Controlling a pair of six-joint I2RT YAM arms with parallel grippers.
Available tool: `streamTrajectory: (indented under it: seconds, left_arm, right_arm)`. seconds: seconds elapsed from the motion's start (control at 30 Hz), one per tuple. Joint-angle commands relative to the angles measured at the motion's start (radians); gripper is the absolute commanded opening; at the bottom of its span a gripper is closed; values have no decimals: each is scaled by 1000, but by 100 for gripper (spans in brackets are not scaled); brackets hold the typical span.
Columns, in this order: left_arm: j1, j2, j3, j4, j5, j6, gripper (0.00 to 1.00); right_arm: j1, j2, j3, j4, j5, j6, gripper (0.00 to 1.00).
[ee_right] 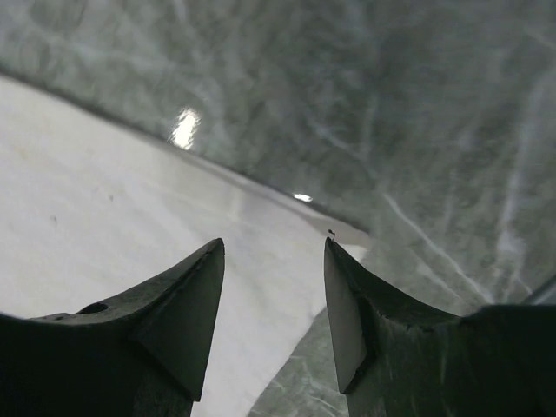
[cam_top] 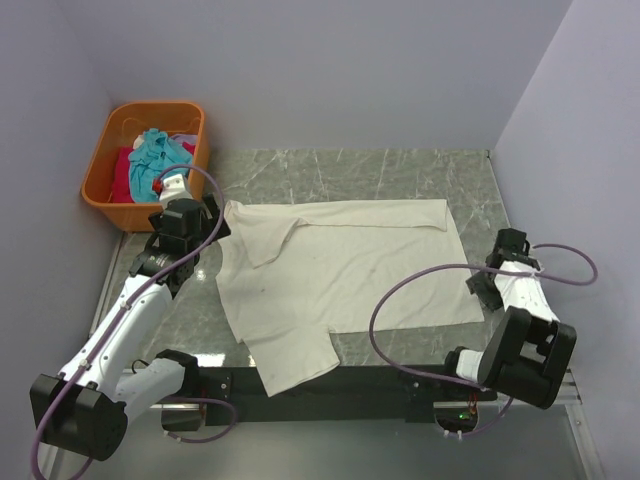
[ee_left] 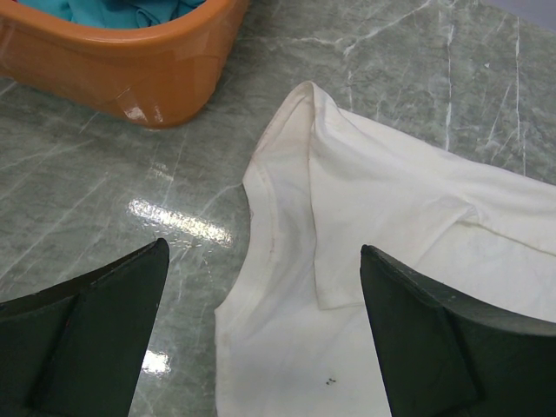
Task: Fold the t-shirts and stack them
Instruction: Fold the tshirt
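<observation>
The left gripper (ee_left: 262,250) is spread wide and holds nothing. Its two dark fingers (ee_left: 95,330) hang over the marble table (ee_left: 87,191). The cream shirt (ee_left: 373,261) lies flat just ahead of it and to its right. The neckline edge runs up between the fingers, and a folded flap sits nearer the right finger. Ahead and to the left of this gripper stands the orange basket (ee_left: 130,69), with a teal shirt (ee_left: 113,9) showing over its rim.

From above, the left gripper (cam_top: 172,185) is close to the basket (cam_top: 105,150). The teal shirt (cam_top: 160,150) lies bunched on a red shirt (cam_top: 122,170) inside it. The cream shirt (cam_top: 340,270) is spread across the middle of the table (cam_top: 400,170), between the two arms, with one sleeve reaching toward the near edge.

The right gripper (ee_right: 274,248) is partly open, with a clear gap between its fingers (ee_right: 182,304), and it grips nothing. The cream shirt (ee_right: 104,217) fills the space to its left and below it. The cloth's edge passes under the gap, and bare table (ee_right: 391,104) lies ahead and to the right. In the top view the right gripper (cam_top: 480,287) sits at the shirt's right edge.
</observation>
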Motion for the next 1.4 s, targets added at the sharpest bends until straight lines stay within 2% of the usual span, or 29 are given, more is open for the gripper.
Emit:
streamTrajectory:
  seconds: [0.0, 0.17, 0.27, 0.4, 0.53, 0.67, 0.93, 1.2, 1.37]
  left_arm:
    - [3, -5, 2, 19, 8, 15, 97]
    - [5, 4, 2, 17, 19, 12, 96]
    - [5, 16, 2, 20, 37, 9, 97]
    - [5, 51, 2, 30, 90, -10, 97]
    - [22, 116, 14, 40, 162, -54, 97]
    - [62, 220, 22, 51, 295, -134, 96]
    - [82, 372, 48, 109, 366, -234, 94]
    - [80, 548, 104, 125, 438, -289, 80]
    - [74, 581, 104, 120, 446, -300, 68]
  right_arm:
    - [-40, -62, -2, 2, 43, 34, 57]
    - [-29, -180, 23, 31, -26, -2, 57]
    - [-16, -204, 53, 103, -183, -53, 57]
    - [59, -160, 121, 201, -360, -58, 57]
    - [101, -50, 151, 341, -443, -13, 56]
    - [101, 85, 167, 473, -498, 68, 54]
    - [110, 370, 259, 675, -601, 160, 53]
    - [122, 500, 332, 748, -632, 214, 53]
    - [138, 550, 375, 749, -626, 215, 52]
